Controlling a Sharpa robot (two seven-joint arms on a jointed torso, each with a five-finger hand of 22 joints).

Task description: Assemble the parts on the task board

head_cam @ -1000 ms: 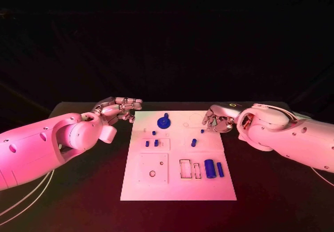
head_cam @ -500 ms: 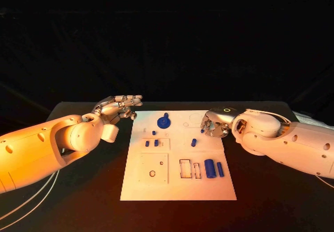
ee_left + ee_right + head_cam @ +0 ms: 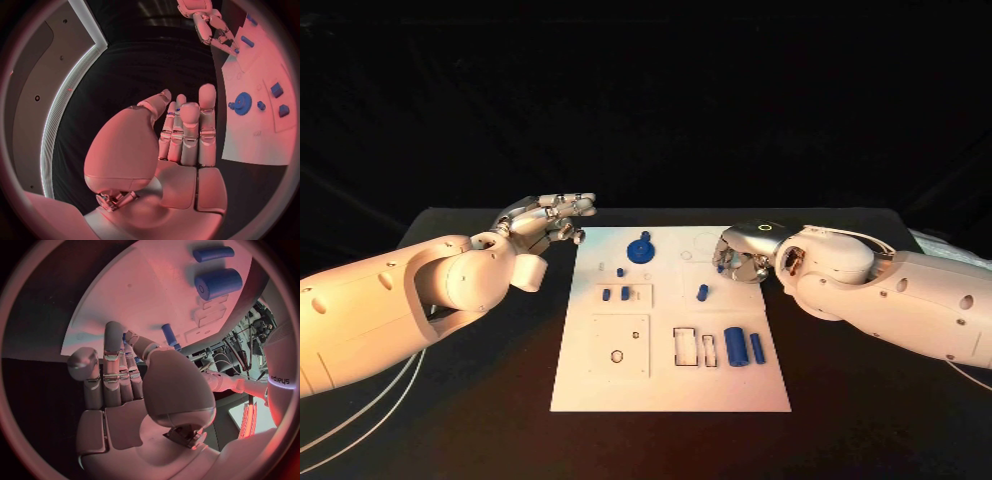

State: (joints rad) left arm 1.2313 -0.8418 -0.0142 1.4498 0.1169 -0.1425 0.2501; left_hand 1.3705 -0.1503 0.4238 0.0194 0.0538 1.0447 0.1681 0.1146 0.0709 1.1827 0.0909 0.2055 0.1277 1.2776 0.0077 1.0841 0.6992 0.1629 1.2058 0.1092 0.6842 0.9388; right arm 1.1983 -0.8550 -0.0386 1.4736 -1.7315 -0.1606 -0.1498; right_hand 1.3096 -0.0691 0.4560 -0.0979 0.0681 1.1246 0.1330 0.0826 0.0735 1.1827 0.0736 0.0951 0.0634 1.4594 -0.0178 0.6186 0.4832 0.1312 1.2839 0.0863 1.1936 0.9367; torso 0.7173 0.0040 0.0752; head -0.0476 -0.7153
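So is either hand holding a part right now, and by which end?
Neither. The left hand is off the board's edge, fingers straight and empty. The right hand reaches over the board with nothing in it.

One white task board (image 3: 669, 385) on black table (image 3: 862, 400). Two white arms, two silver hands: left hand (image 3: 548, 218), right hand (image 3: 740, 258).

Blue parts on board, head view count:
- one gear-like round piece (image 3: 640, 250)
- one thick cylinder (image 3: 734, 347)
- one thin rod (image 3: 756, 348) beside it
- one short peg (image 3: 702, 294) mid-board
- two small blocks (image 3: 606, 295), (image 3: 625, 293) side by side
- one tiny peg (image 3: 619, 273) above them
- one tiny peg at right hand's fingertips

Eight blue parts countable; any under right hand hidden, cannot tell.
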